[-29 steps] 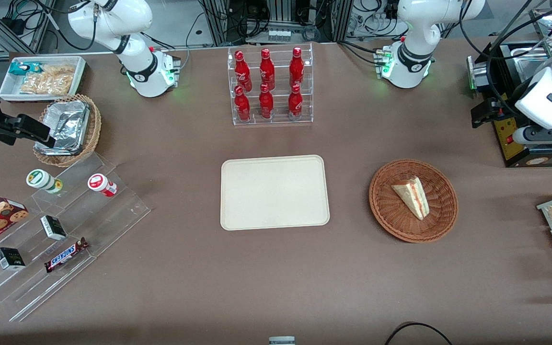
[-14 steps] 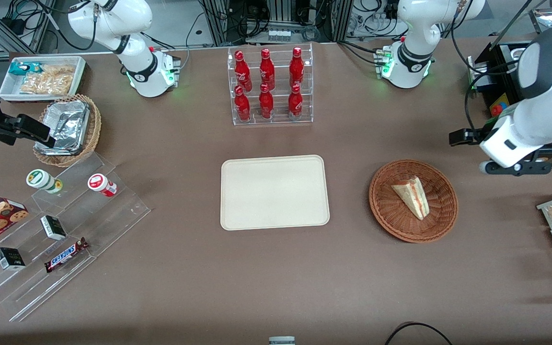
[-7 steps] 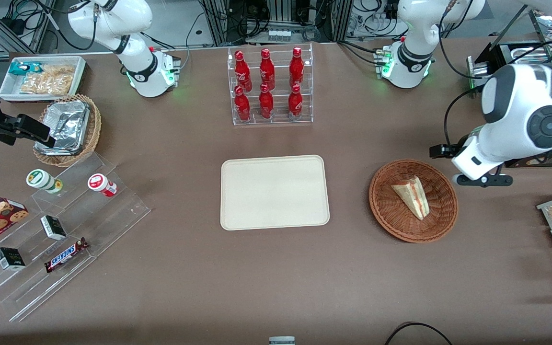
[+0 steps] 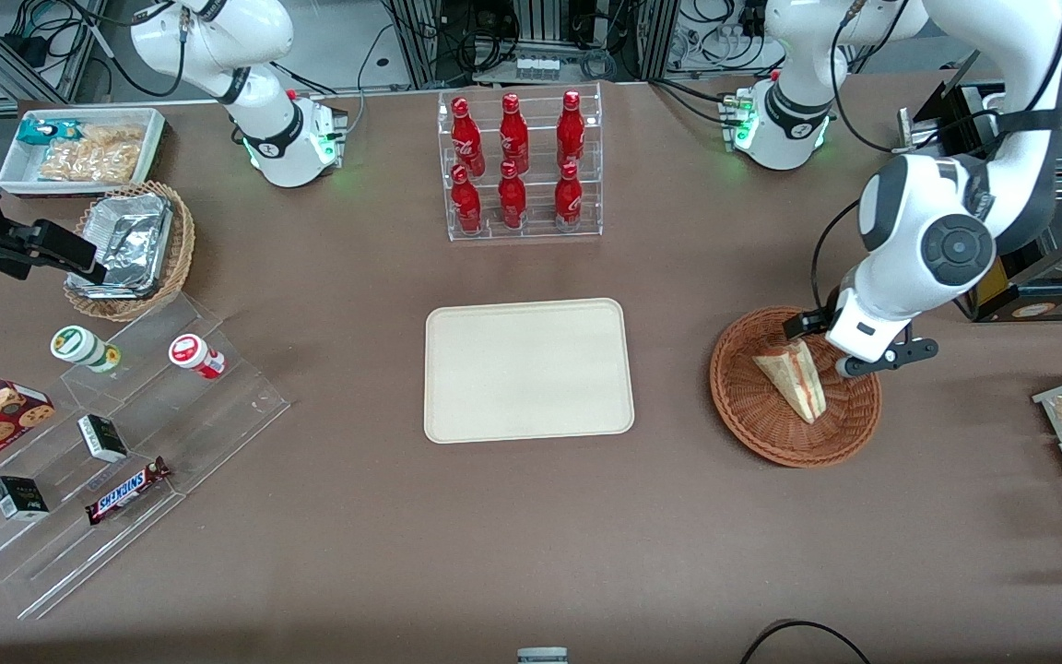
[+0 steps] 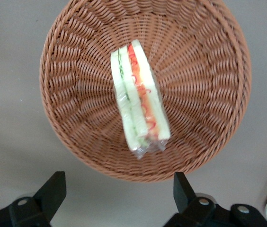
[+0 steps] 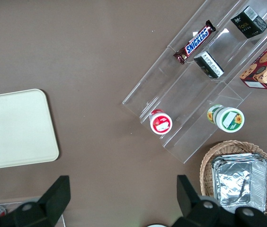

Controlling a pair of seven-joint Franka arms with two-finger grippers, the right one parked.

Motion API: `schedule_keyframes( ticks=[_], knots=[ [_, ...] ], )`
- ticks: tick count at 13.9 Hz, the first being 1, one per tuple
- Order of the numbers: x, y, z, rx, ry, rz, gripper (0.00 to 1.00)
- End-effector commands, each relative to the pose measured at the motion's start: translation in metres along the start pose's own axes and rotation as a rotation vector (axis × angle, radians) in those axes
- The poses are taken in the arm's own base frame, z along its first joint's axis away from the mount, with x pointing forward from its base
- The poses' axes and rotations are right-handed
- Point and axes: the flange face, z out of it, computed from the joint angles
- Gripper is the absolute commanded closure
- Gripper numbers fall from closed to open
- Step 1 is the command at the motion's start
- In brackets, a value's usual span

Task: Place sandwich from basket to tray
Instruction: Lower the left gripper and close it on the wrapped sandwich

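The gripper (image 5: 119,189) hangs above the basket (image 4: 849,426), its fingers (image 5: 52,190) spread wide and holding nothing. The sandwich (image 4: 794,377) lies in the basket, below and between the fingers. The tray (image 4: 527,370) sits bare on the surface (image 4: 531,535), well apart from them

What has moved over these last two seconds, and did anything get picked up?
The working arm swung in from the table's end, bringing its claw over the basket, open, holding nothing. The sandwich stayed in the basket untouched, and the tray stayed bare.
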Motion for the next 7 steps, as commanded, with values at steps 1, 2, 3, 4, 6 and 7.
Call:
schedule_keyframes(
  ticks=[1, 2, 3, 4, 6, 7],
  knots=[
    [0.000, 0.015, 0.008, -0.005, 0.036, -0.154, 0.00],
    [0.002, 0.017, 0.010, -0.014, 0.045, -0.216, 0.00],
    [0.005, 0.018, 0.015, -0.022, 0.050, -0.284, 0.00],
    [0.008, 0.019, 0.016, -0.038, 0.063, -0.357, 0.00],
    [0.011, 0.021, 0.023, -0.049, 0.065, -0.430, 0.00],
    [0.012, 0.022, 0.025, -0.054, 0.069, -0.444, 0.00]
  ],
)
